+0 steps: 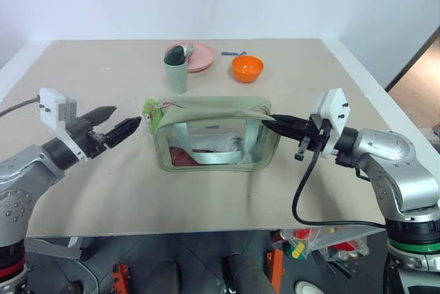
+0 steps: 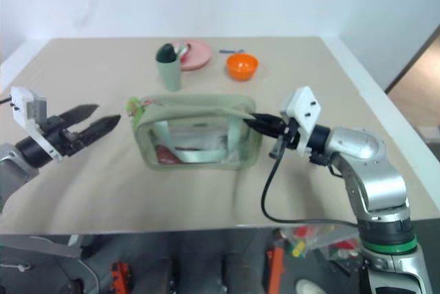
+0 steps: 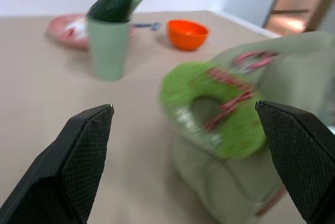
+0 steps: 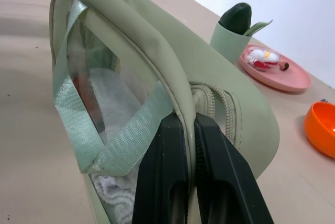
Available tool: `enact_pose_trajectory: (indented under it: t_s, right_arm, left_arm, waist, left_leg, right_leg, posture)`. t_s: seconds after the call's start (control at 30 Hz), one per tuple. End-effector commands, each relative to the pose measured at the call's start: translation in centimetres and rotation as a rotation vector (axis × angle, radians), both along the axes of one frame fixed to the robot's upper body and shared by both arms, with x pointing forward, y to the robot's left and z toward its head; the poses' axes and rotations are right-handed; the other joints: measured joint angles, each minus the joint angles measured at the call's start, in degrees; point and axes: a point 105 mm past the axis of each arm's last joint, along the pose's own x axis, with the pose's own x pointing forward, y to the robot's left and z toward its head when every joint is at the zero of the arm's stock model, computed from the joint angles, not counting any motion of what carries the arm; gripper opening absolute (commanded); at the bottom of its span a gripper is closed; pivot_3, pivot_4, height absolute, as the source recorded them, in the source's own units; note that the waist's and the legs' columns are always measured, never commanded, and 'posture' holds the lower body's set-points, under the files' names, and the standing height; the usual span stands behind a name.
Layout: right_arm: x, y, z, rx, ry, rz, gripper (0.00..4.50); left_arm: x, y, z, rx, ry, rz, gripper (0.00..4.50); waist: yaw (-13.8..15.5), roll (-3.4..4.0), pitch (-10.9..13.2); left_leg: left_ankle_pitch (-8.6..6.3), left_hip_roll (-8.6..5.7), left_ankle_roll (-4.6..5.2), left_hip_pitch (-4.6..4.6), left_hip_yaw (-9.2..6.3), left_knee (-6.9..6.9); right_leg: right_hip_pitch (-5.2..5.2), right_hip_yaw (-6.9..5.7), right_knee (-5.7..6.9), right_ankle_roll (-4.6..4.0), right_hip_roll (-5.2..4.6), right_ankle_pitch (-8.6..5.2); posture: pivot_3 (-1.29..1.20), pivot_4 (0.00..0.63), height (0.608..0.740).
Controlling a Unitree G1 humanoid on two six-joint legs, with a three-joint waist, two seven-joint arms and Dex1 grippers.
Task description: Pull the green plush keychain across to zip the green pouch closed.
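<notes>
**Caller:** What's around you on the table (image 1: 82, 191)?

**Me:** At upper centre of the head view stands a sage-green cup (image 1: 176, 73) with a dark object poking out of it. Just behind it sits a pink plate (image 1: 201, 58) carrying a small toy, and to its right an orange bowl (image 1: 247, 68). All of that lies well behind the work; nothing stands between my left gripper (image 1: 120, 128) and its target.

**Caller:** And the pouch?

**Me:** The green pouch (image 1: 213, 132) sits upright at centre frame. Through its clear side I see something white and something red inside, with the webbing strap across the front.

**Caller:** The keychain?

**Me:** The green plush keychain (image 1: 150, 108) hangs at the pouch's upper left corner, just beside my left fingertips, which are spread wide and apart from it.

**Caller:** Right side?

**Me:** My right gripper (image 4: 189, 130) is pressed together, pinching the pouch's right end by the zipper.
</notes>
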Motion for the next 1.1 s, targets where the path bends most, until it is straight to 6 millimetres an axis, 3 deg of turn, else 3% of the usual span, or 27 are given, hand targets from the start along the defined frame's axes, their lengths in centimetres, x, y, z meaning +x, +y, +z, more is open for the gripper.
enact_pose_trajectory:
  t_s: [0.03, 0.23, 0.6, 0.9, 0.93, 1.03, 1.1]
  right_arm:
    - [-0.8, 0.7, 1.0, 0.009, -0.052, 0.029, 0.03]
    - [-0.8, 0.8, 1.1, 0.007, -0.054, 0.032, 0.03]
    - [-0.7, 0.8, 1.1, -0.003, -0.056, 0.028, 0.03]
    - [-0.5, 0.7, 1.1, -0.012, -0.062, 0.028, 0.0]
    - [-0.5, 0.7, 1.1, -0.012, -0.062, 0.027, 0.0]
    - [-0.6, 0.6, 1.1, -0.016, -0.062, 0.025, 0.0]
    - [-0.6, 0.5, 1.1, -0.017, -0.061, 0.023, 0.0]
  left_arm:
    - [0.7, 0.2, -0.2, -0.081, 0.024, 0.029, 4.5]
    - [1.7, -0.5, -1.5, -0.203, 0.076, -0.004, 4.5]
    - [3.2, -1.8, -1.8, -0.276, 0.088, -0.094, 4.5]
    - [4.8, -2.9, -2.5, -0.313, 0.105, -0.152, 1.6]
    - [4.7, -2.9, -2.2, -0.32, 0.099, -0.159, 1.41]
    - [4.3, -2.7, -0.6, -0.351, 0.056, -0.177, 0.24]
    - [3.8, -2.5, 0.8, -0.365, 0.026, -0.19, 0.04]
  waist:
    - [-0.03, -0.01, 0.0]
    - [-0.1, -0.01, 0.0]
    - [-0.08, -0.02, 0.0]
    - [-0.11, -0.02, -0.01]
    - [-0.11, -0.02, -0.01]
    - [-0.11, -0.02, -0.01]
    - [-0.13, -0.02, -0.01]
  left_leg:
    - [0.0, -0.01, 0.0, 0.01, 0.01, 0.01]
    - [0.0, 0.01, 0.0, 0.01, 0.01, 0.02]
    - [0.0, 0.04, 0.0, 0.0, 0.0, 0.0]
    - [0.0, 0.06, 0.0, 0.01, -0.02, 0.0]
    - [0.0, 0.07, 0.0, 0.0, -0.03, -0.01]
    - [0.0, 0.08, 0.0, -0.01, -0.04, -0.01]
    - [0.0, 0.09, 0.0, -0.01, -0.03, -0.01]
  right_leg:
    - [0.01, 0.02, 0.0, 0.0, 0.0, 0.0]
    - [0.0, 0.04, 0.0, 0.1, 0.05, 0.09]
    - [-0.01, 0.1, 0.0, 0.08, 0.13, 0.09]
    - [0.0, 0.17, 0.0, 0.09, 0.21, 0.11]
    - [0.0, 0.16, 0.0, 0.09, 0.22, 0.11]
    - [0.0, 0.16, 0.0, 0.09, 0.23, 0.11]
    - [-0.01, 0.17, 0.0, 0.09, 0.23, 0.11]
  posture:
    - [0.0, 0.15, 0.74]
    - [0.0, 0.15, 0.74]
    - [0.0, 0.15, 0.74]
    - [0.0, 0.15, 0.74]
    - [0.0, 0.15, 0.74]
    - [0.0, 0.15, 0.74]
    - [0.0, 0.15, 0.74]
